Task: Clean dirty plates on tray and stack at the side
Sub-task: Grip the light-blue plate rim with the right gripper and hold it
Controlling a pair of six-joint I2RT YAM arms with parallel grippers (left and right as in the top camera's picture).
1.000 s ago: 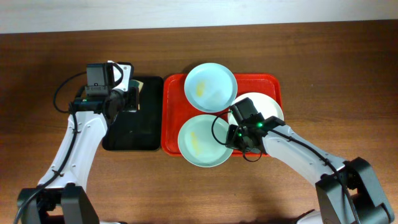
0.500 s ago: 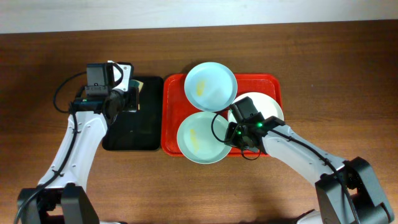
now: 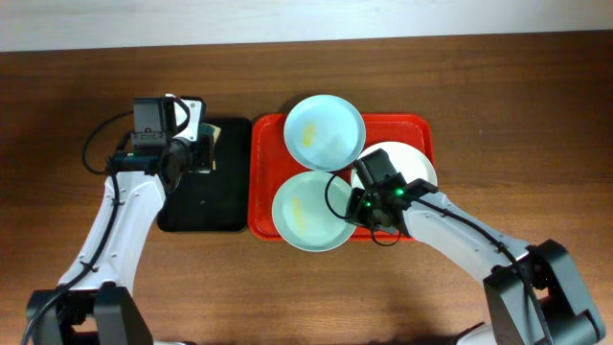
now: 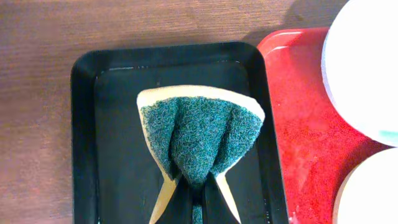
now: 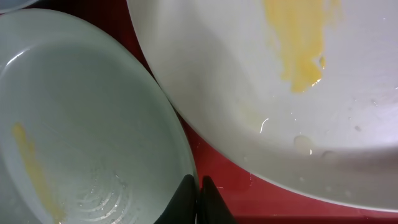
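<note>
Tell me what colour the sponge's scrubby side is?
Dark green; the sponge underneath is pale yellow. The left wrist view shows it best.

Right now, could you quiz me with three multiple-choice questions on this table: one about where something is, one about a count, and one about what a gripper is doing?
1. Where is the sponge?
A. on the bare table
B. over the black tray
C. on a plate

2. How many plates sit on the red tray?
A. two
B. three
C. four

3. What is the right gripper doing?
A. standing wide open
B. holding the sponge
C. pinching a plate's rim

Answers:
1 B: the left gripper holds it folded above the black tray.
2 B: the farther blue plate, the nearer blue plate and the white plate make three.
3 C: it is shut on the nearer blue plate's edge.
</note>
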